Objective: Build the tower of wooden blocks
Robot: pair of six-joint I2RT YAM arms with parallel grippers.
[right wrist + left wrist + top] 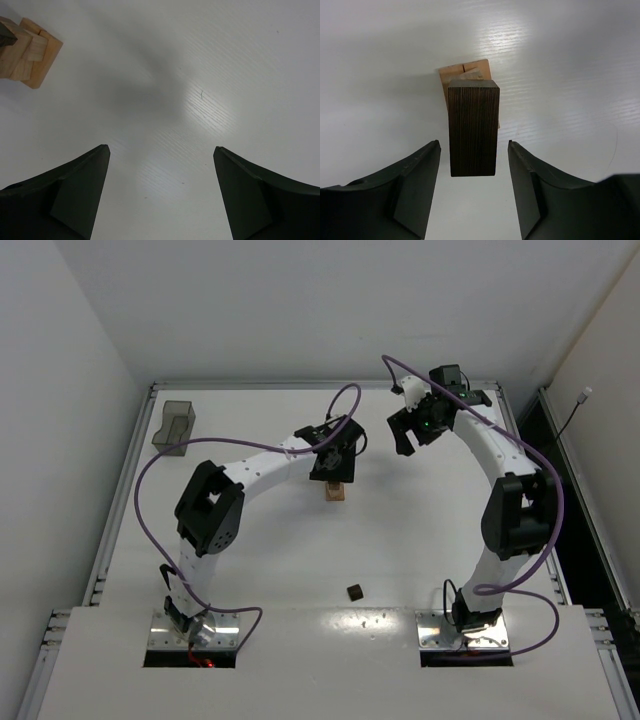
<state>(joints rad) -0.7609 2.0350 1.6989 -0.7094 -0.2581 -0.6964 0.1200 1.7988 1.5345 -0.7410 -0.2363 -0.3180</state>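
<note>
One dark block [473,127] caps the wood block tower [465,73], left tool [474,144] released around it. Right tool [160,155] open, empty; another cube [355,591] awaits stacking.

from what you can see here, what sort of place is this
Probably a robotics lab test cell: a white table closed in by plain white walls, a left arm and right arm bolted at its near edge, and a small wood block tower between them.
</note>
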